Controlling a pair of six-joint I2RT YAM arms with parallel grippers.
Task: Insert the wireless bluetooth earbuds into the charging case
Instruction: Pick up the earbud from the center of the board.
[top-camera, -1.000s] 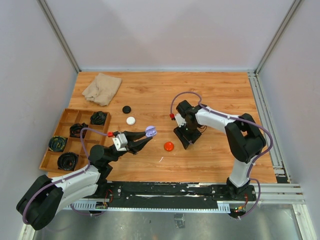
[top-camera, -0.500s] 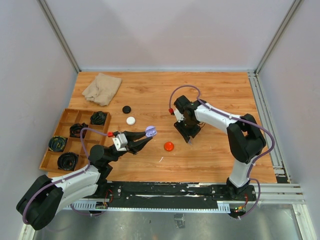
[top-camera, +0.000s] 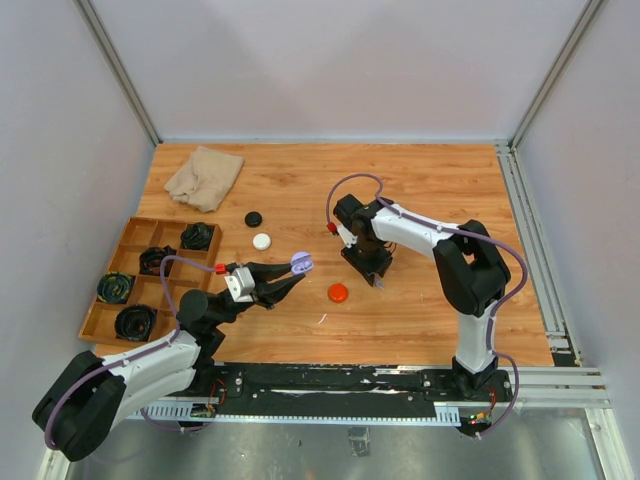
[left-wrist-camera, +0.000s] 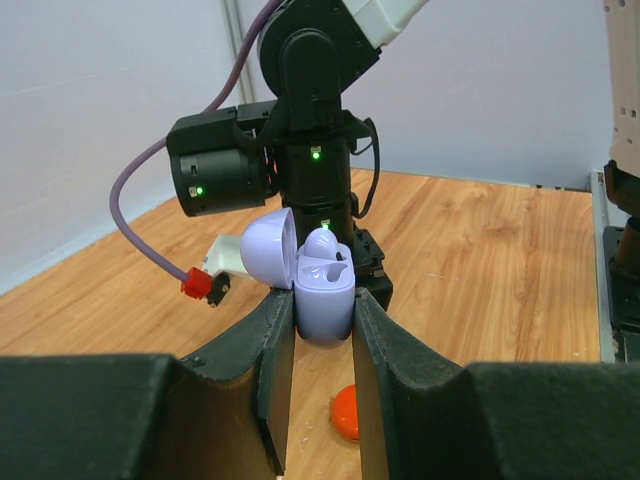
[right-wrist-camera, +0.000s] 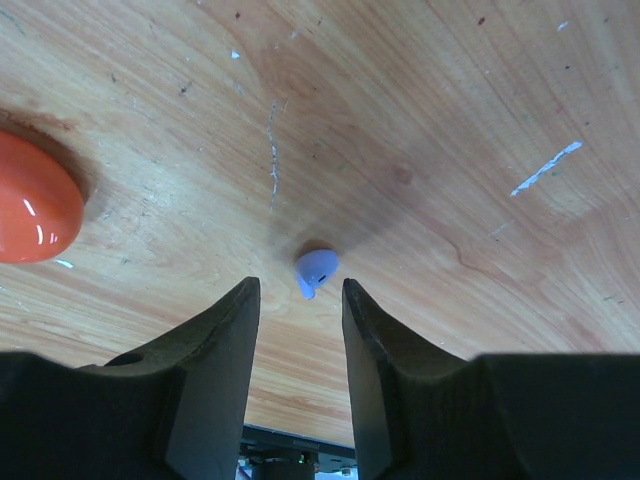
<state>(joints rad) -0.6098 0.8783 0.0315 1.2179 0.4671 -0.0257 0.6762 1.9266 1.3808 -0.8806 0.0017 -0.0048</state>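
Note:
My left gripper (top-camera: 293, 269) is shut on the lilac charging case (top-camera: 301, 262) and holds it above the table with its lid open. In the left wrist view the case (left-wrist-camera: 323, 288) sits upright between my fingers (left-wrist-camera: 275, 330). A rounded lilac shape stands in its far slot and the near slot looks empty. My right gripper (top-camera: 370, 268) is closing and points down at the table, right of the case. In the right wrist view a lilac earbud (right-wrist-camera: 315, 270) lies on the wood just beyond my open fingertips (right-wrist-camera: 300, 292). No other earbuds show on the table.
An orange puck (top-camera: 338, 293) lies just left of the right gripper and also shows in the right wrist view (right-wrist-camera: 30, 210). A white puck (top-camera: 262, 241) and a black puck (top-camera: 254, 218) lie farther back. A beige cloth (top-camera: 204, 177) lies at the back left. A wooden tray (top-camera: 160, 221) holds black items at the left.
My right arm has shifted left, and its gripper is closing. My left gripper holds the case where it was.

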